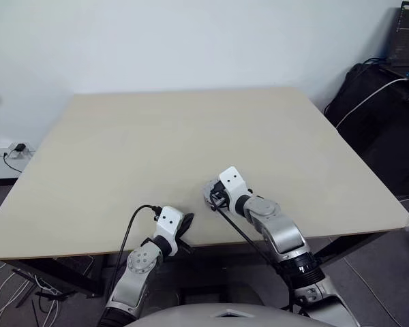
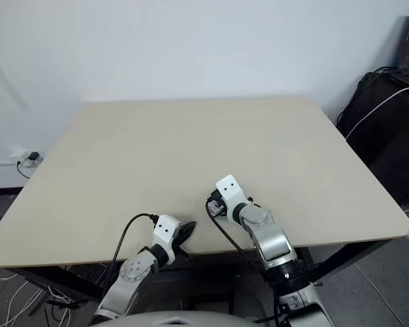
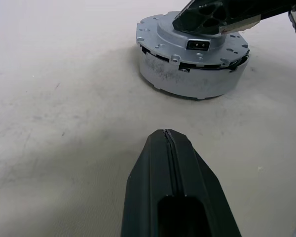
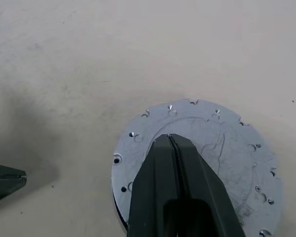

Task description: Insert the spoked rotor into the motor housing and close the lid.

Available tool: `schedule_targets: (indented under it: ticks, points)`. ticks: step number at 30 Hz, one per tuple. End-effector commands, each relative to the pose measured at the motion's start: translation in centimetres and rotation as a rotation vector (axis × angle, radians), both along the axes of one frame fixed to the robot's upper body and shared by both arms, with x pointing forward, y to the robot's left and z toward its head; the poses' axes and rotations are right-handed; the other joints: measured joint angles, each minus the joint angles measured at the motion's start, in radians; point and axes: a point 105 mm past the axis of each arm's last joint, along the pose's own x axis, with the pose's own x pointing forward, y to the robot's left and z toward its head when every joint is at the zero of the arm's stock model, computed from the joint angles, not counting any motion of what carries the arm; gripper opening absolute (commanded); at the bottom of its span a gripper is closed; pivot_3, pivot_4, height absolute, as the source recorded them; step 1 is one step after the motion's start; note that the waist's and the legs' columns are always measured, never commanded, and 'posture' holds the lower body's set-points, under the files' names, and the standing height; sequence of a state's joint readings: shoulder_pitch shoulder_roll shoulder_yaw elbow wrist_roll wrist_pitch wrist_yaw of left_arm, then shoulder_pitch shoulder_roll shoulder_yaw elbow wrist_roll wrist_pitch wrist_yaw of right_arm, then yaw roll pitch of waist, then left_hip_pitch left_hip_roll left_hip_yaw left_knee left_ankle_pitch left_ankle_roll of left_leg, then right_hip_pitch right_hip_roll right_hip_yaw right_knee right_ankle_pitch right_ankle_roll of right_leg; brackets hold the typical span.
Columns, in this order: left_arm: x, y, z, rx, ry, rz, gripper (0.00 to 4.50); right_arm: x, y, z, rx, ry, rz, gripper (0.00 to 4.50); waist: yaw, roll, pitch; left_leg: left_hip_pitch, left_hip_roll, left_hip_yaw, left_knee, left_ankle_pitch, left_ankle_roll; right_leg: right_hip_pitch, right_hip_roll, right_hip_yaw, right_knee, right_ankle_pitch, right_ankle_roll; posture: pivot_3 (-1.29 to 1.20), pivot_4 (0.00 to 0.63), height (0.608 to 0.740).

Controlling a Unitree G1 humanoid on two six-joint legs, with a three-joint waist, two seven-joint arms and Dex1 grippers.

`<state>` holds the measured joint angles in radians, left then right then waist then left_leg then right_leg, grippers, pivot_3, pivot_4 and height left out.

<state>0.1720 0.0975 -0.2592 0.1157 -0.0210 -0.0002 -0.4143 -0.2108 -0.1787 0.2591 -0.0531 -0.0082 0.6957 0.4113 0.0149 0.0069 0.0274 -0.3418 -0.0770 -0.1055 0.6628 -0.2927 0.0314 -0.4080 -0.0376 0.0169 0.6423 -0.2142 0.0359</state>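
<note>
Grey lid [image 4: 207,158] sits smooth face up, closing the motor housing [image 3: 192,74] near the table's [image 1: 191,136] front edge. Your right gripper [image 4: 170,140] rests on the lid's centre, fingers pressed together. Your left gripper [image 3: 166,136] is near the housing, fingers together, holding nothing.

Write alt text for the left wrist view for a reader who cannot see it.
A round silver-grey lid sits closed on a motor assembly on a beige table, with the right tool, shut, resting on its raised centre. The left tool, also shut, points toward it from close by, apart from it.
</note>
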Motion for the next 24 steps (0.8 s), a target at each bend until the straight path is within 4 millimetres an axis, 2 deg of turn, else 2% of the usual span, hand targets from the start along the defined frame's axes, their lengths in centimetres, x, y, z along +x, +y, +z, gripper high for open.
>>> schedule_targets:
  ticks: [1,3,5,8,19,20,24]
  points:
    - [0.7,-0.3,1.6,-0.022,-0.06,-0.003,0.0,1.0,-0.5,3.5,0.116,-0.142,-0.006,0.03,0.0,0.0,0.001,0.0,0.0,0.0,0.0,0.0,0.0,0.0,0.0,0.0,0.0,0.0,0.0,0.0,0.0,0.74]
    - [0.7,-0.3,1.6,-0.021,-0.061,-0.005,0.0,1.2,-0.8,4.9,0.141,-0.225,0.009,0.03,0.0,0.0,0.001,-0.002,0.0,0.0,0.0,0.0,0.0,0.0,0.0,0.0,0.0,0.0,0.0,0.0,0.0,0.74]
    - [0.7,-0.4,1.6,-0.021,-0.06,-0.01,0.0,0.6,-1.2,5.0,0.115,-0.231,0.099,0.03,0.0,0.0,0.001,-0.003,0.0,0.0,0.0,0.0,0.0,0.0,0.0,0.0,0.0,0.0,0.0,0.0,0.0,0.74]
    - [0.8,-0.5,1.6,-0.02,-0.059,-0.016,0.0,0.2,-2.3,4.6,0.067,-0.217,0.176,0.58,0.001,0.0,0.001,-0.003,0.0,0.0,0.0,0.0,0.001,0.0,0.0,0.0,-0.001,0.0,0.0,0.0,0.0,0.74]
    - [0.9,-0.3,1.6,-0.017,-0.061,-0.015,0.0,0.8,-3.6,3.3,0.044,-0.174,0.247,4.24,0.003,-0.001,0.002,-0.003,0.0,0.001,0.0,0.0,0.001,0.002,0.0,0.0,-0.001,0.0,0.0,0.0,0.0,0.74]
    - [0.9,-0.3,1.6,-0.016,-0.062,-0.013,0.0,0.8,-3.6,3.2,0.045,-0.167,0.248,4.46,0.004,-0.001,0.002,-0.003,0.0,0.001,0.0,0.0,0.001,0.002,0.0,0.001,-0.001,0.0,0.0,0.0,0.0,0.74]
    - [0.9,-0.2,1.6,-0.015,-0.065,-0.011,0.0,1.1,-3.2,2.7,0.049,-0.156,0.256,4.46,0.006,-0.001,0.002,-0.003,0.0,0.001,0.0,0.0,0.001,0.002,0.0,0.001,-0.001,0.0,0.0,0.0,0.0,0.74]
